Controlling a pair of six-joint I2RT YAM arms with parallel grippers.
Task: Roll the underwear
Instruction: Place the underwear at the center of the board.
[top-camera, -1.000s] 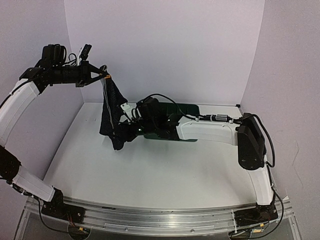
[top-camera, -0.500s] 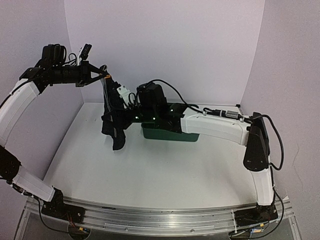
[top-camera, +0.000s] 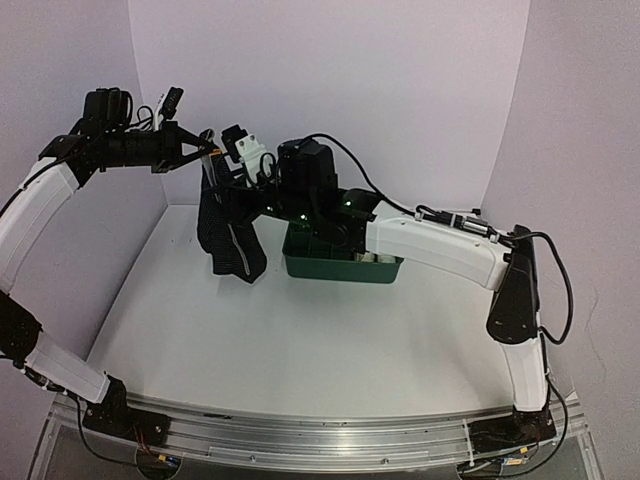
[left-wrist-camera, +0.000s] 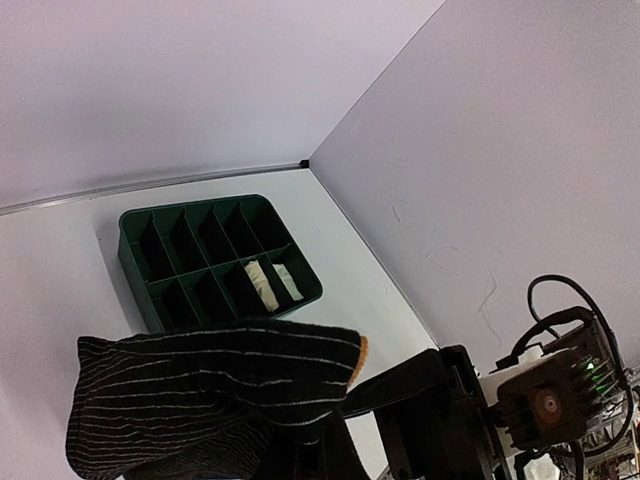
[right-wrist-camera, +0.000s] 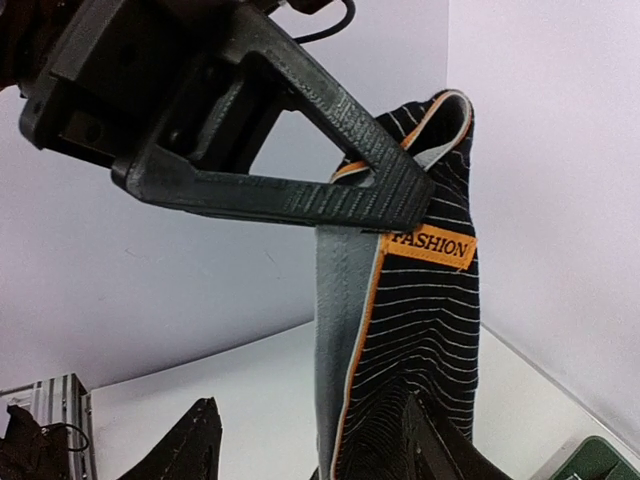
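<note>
- The white table (top-camera: 300, 340) is stretching broadly from the green tray (top-camera: 340, 270) toward the metal rail (top-camera: 320, 432) at the near edge. This is the widest free surface showing.
- Pale lilac walls are closing in behind the tray and well off to its left and right. The back wall is standing near the tray's far rim.
- The right arm (top-camera: 440, 250) is reaching in from the tray's right, and its forearm is passing over the tray's back half.
- The tray is sitting toward the back of the table, with its many small compartments opening upward.
- The black underwear (top-camera: 225, 235) is hanging in the air just left of the tray, drooping long and narrow. It is showing thin pale stripes, orange piping along the waistband and a grey inner face. I cannot tell whether its lower end is touching the table.
- The left gripper (top-camera: 205, 148) is hovering high up to the left of the tray, clenching the waistband's top fold.
- The right gripper (top-camera: 228, 195) is hovering left of the tray beside the hanging cloth, fingers spread wide and clamping nothing.
- Two pale rolls (left-wrist-camera: 275, 283) are lying side by side in neighbouring tray compartments.
- An orange label (right-wrist-camera: 430, 245) reading FASHION is showing just under the pinched fold.
</note>
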